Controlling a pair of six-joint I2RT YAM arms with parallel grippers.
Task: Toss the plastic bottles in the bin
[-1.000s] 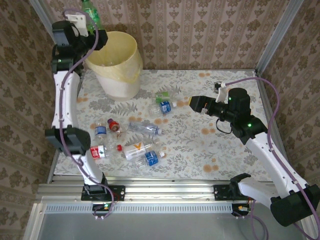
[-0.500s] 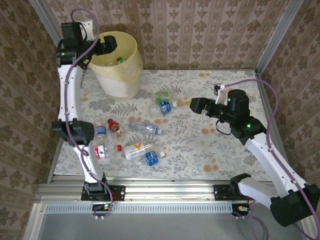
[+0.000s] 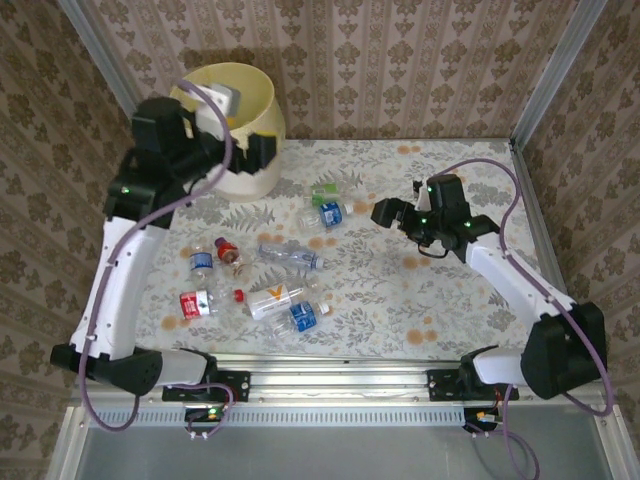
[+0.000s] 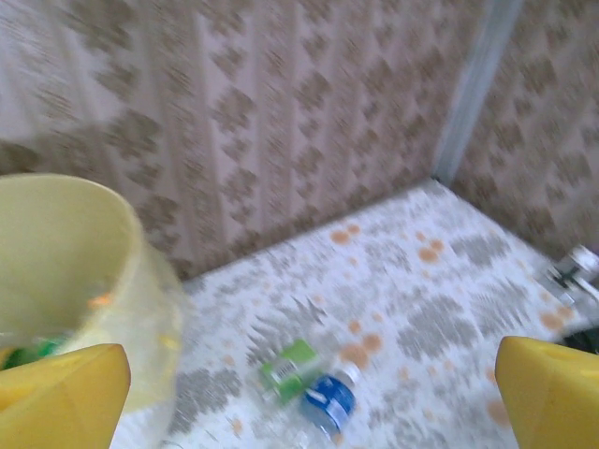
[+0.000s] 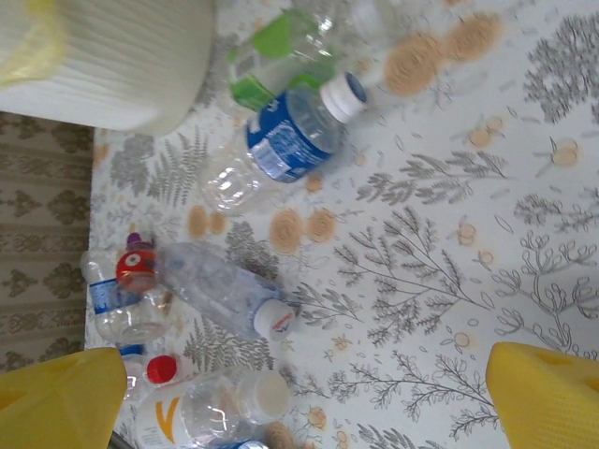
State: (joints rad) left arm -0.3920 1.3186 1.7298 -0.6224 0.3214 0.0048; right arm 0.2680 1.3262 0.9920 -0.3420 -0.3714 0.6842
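The bin (image 3: 240,100), a pale-yellow bucket, stands at the table's far left; in the left wrist view, the bin (image 4: 65,271) has something green inside. My left gripper (image 3: 262,152) hangs open and empty just in front of the bin, its yellow fingers (image 4: 61,398) wide apart. Several plastic bottles lie on the table: a green-labelled one (image 3: 325,193), a blue-labelled one (image 3: 331,215), a clear one (image 3: 290,257) and an orange-marked one (image 3: 275,298). My right gripper (image 3: 385,212) is open and empty, right of the blue-labelled bottle (image 5: 290,136) and above the cloth.
More bottles lie at the left front: a small red one (image 3: 228,250), a blue-labelled one (image 3: 202,262), a red-labelled one (image 3: 197,303) and a blue one (image 3: 305,316). Patterned walls close the back and sides. The flowered cloth (image 3: 450,290) covers the table.
My left gripper opened over the bin, dropped the green bottle in, then swung out in front of the bin. My right gripper moved down.
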